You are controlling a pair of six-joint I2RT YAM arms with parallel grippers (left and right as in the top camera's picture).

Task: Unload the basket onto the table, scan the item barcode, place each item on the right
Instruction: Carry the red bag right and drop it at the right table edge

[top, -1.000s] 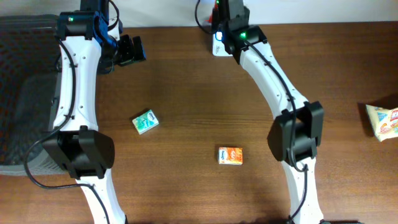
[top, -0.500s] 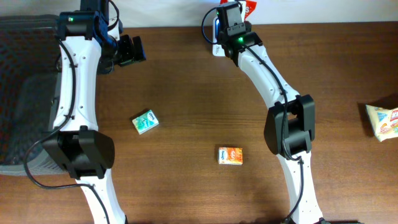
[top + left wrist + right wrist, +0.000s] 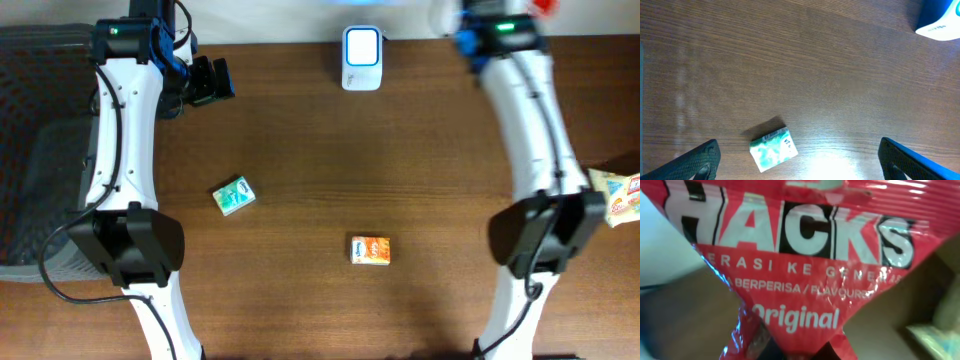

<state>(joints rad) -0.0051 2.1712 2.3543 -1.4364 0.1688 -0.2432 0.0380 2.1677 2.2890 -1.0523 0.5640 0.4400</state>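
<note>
Overhead, the right gripper (image 3: 527, 10), pinched shut on the glossy red HACKS packet (image 3: 800, 280), sits upper right of the frame, right of the white-and-blue barcode scanner (image 3: 361, 58); the wide-open, empty left gripper (image 3: 212, 80) hangs upper left.

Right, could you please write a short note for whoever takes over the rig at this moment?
The left gripper is open and empty, at the far left of the table.
The right gripper is shut on the red Hacks packet, held up to the right of the scanner.
The green box and orange box lie loose on the table; a yellow packet is at its right edge.
Done: packet picked up. Whether it was scanned, I cannot tell.
Left: show its barcode to the scanner if needed, then probably the boxes.
</note>
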